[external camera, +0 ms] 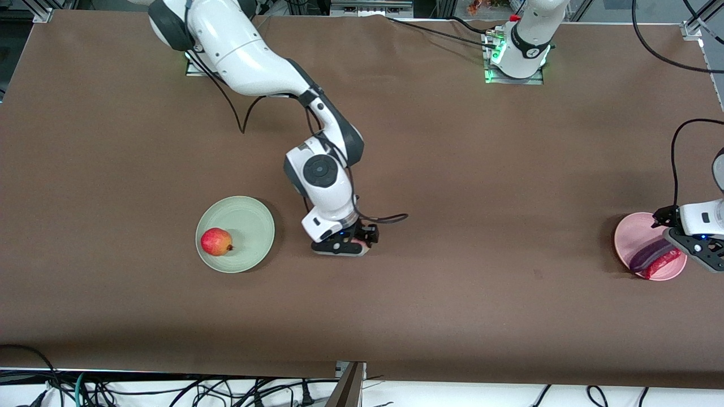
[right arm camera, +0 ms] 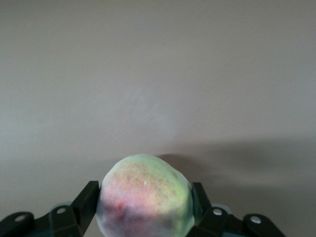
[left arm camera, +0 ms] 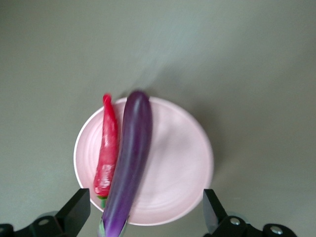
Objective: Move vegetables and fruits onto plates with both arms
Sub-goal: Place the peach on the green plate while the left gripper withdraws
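The pale green plate (external camera: 249, 217) holds the red-yellow pomegranate (external camera: 216, 242). Toward the left arm's end, the pale pink plate (external camera: 630, 237) holds the purple eggplant (external camera: 649, 255) and the red chili (external camera: 663, 264) side by side. My left gripper (external camera: 681, 240) hovers open and empty over this plate. In the left wrist view (left arm camera: 145, 217) its fingers stand wide apart on either side of the eggplant (left arm camera: 131, 158), with the chili (left arm camera: 107, 148) and plate (left arm camera: 177, 163) below. My right gripper (external camera: 346, 245) is low at the table's middle, beside the green plate, shut on the pale peach (right arm camera: 144, 195).
The brown table (external camera: 481, 186) spreads between the two plates. The arm bases stand along the table's edge farthest from the front camera. Cables hang below the edge nearest that camera.
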Motion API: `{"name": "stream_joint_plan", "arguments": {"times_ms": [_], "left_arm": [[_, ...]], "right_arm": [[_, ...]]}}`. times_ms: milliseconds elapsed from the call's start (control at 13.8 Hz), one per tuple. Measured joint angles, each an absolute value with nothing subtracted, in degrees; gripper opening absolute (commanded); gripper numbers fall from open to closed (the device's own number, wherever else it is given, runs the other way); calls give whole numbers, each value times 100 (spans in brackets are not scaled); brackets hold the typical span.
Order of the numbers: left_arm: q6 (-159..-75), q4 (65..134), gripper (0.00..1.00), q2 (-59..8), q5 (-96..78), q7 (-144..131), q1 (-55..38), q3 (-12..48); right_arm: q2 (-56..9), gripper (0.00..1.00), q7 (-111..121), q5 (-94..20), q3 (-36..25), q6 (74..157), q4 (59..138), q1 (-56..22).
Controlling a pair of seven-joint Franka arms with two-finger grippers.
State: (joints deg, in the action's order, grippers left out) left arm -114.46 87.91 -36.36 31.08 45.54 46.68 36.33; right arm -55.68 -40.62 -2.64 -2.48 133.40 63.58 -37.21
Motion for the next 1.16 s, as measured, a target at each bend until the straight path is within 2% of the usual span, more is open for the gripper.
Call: {"name": "stream_joint_plan", "arguments": {"times_ms": [291, 436, 582, 873, 1018, 1164], "left_arm": [[-10512, 8789, 100, -2890, 2965, 4014, 4625, 4091], [-10228, 8772, 100, -2635, 2897, 4006, 4645, 4110], [-9810, 8616, 100, -2428, 2693, 3973, 4655, 4342], [-8685, 8108, 100, -2116, 2607, 3160, 4490, 5022], [-8450, 7981, 100, -2074, 2314, 2984, 4345, 5055], [-8409, 7922, 100, -2041, 1840, 2945, 4268, 4946]], "right_arm": [[-4952, 41, -2837, -320, -251, 12278, 6478, -3200], [-4569, 41, -1984, -346, -255, 12190, 7007, -2872], [-4144, 43, -1209, -355, -263, 12395, 7857, -2533], [-3532, 44, -253, -359, -271, 13544, 9618, -2083], [-3455, 54, -139, -359, -270, 13824, 10003, -2048], [-3454, 85, -136, -359, -271, 13864, 10083, -2014]]}}
